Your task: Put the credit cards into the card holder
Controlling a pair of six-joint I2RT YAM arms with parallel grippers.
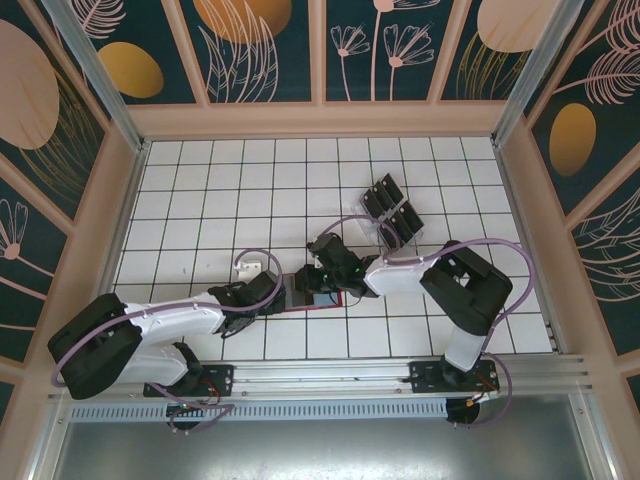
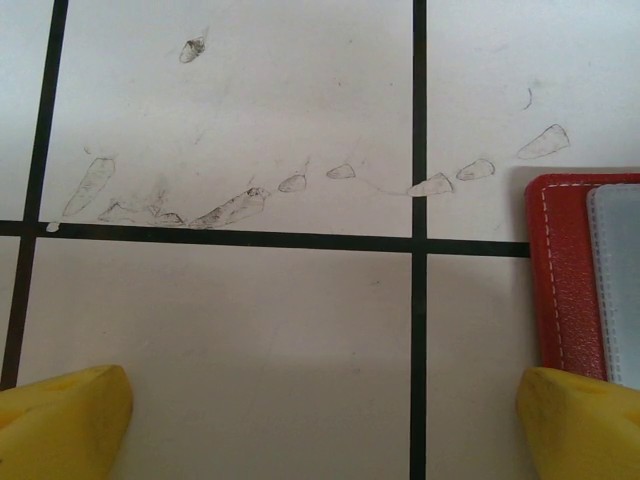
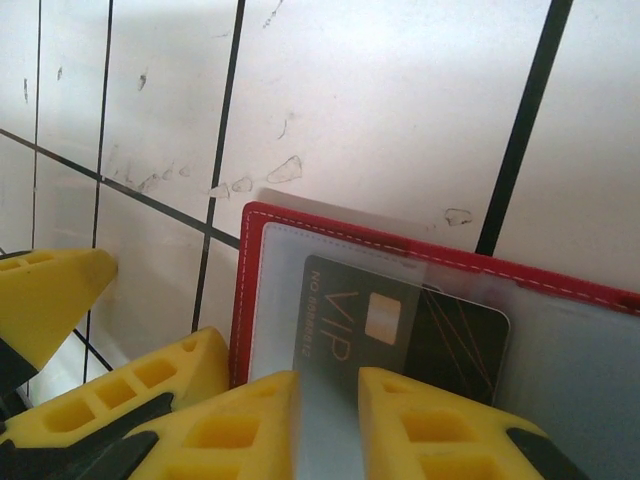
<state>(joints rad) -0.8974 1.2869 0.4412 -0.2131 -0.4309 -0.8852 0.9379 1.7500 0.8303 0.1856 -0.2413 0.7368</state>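
Note:
The red card holder (image 3: 262, 262) lies open on the white tiles, its grey-blue pockets up. One black credit card (image 3: 455, 335) marked VIP lies flat on it, its left part under a clear sleeve. My right gripper (image 3: 328, 385) hovers low over the card's near edge. Its yellow fingers stand a narrow gap apart, and in that gap I see the card's edge and the grey pocket. My left gripper (image 2: 325, 425) is wide open over bare tile, its right fingertip (image 2: 580, 420) at the card holder's (image 2: 565, 280) left edge. More black credit cards (image 1: 385, 195) stand in a clear tray.
The clear slotted tray (image 1: 408, 232) sits right of centre, behind the right arm. Both arms meet over the card holder (image 1: 330, 303) near the table's front. Wooden walls ring the tiled table (image 1: 200, 200). Scuff marks (image 2: 230, 205) dot the tile.

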